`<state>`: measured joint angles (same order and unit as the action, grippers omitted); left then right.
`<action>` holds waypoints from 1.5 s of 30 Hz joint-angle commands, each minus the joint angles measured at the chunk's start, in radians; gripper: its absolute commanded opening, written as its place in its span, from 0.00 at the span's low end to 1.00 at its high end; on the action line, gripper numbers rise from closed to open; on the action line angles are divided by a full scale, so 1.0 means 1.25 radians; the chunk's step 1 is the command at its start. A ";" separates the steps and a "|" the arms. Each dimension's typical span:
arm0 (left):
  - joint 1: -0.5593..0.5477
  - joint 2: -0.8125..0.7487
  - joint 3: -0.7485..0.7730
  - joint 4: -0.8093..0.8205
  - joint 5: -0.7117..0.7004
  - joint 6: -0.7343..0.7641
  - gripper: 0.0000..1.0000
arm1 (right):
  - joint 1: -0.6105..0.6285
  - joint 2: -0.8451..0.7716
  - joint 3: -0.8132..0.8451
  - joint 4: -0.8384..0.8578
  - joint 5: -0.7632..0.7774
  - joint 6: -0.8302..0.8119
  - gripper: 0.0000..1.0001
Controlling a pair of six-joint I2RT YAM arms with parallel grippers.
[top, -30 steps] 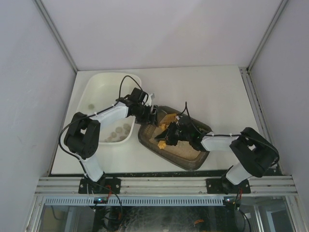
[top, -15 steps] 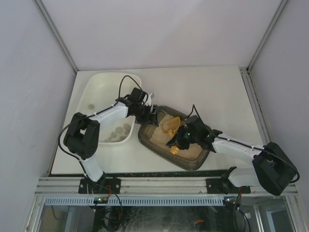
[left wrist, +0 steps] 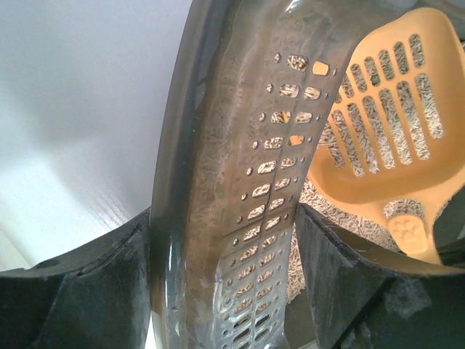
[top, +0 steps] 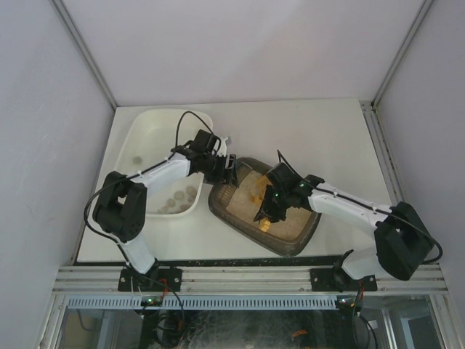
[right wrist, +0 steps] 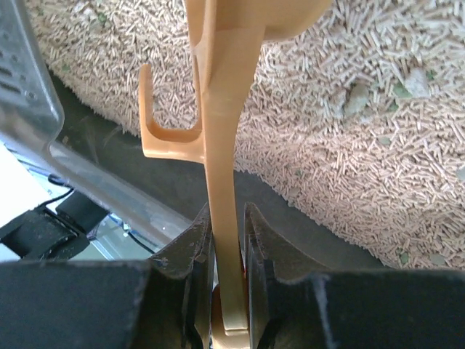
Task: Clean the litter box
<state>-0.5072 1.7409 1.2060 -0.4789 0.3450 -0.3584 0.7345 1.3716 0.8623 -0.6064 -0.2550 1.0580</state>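
Gripping litter box (left wrist: 218, 145) rim, left hand (top: 227, 174); right hand (right wrist: 227, 233) clamps scoop (right wrist: 221, 131)

Support surface: a white table (top: 320, 138), flat and matte, closed in by pale panels at the rear and on both sides.

Two items stand directly on it.

Item one: the litter box (top: 294, 243), a dark grey-brown rounded-rectangular tray. It sits askew to the table edges.

Item two: a cream-white plastic tub (top: 156, 134), larger than the litter box. It stands to the left of the litter box and reaches farther back. Its near right corner is just beside the litter box's left end; whether they touch cannot be determined from above.

Bare table surface extends behind the litter box and to its right. A narrow strip shows in front of the litter box.
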 commanded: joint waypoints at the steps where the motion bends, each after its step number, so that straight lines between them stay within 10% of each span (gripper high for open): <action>1: 0.013 -0.098 0.011 0.097 0.025 -0.045 0.74 | 0.006 0.085 0.054 -0.064 0.030 0.006 0.00; 20: 0.031 -0.020 0.114 0.052 0.086 -0.010 0.74 | 0.043 0.238 -0.080 0.558 -0.062 0.328 0.00; 32: 0.064 0.153 0.349 -0.042 0.161 0.170 0.76 | 0.035 0.167 -0.070 0.543 -0.079 0.351 0.00; 45: 0.063 0.330 0.519 -0.243 0.475 0.325 0.76 | -0.026 0.054 0.071 0.110 0.017 0.090 0.00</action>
<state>-0.4252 2.1628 1.8553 -0.7338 0.8089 -0.0128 0.7101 1.4914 0.8242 -0.3035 -0.2901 1.2957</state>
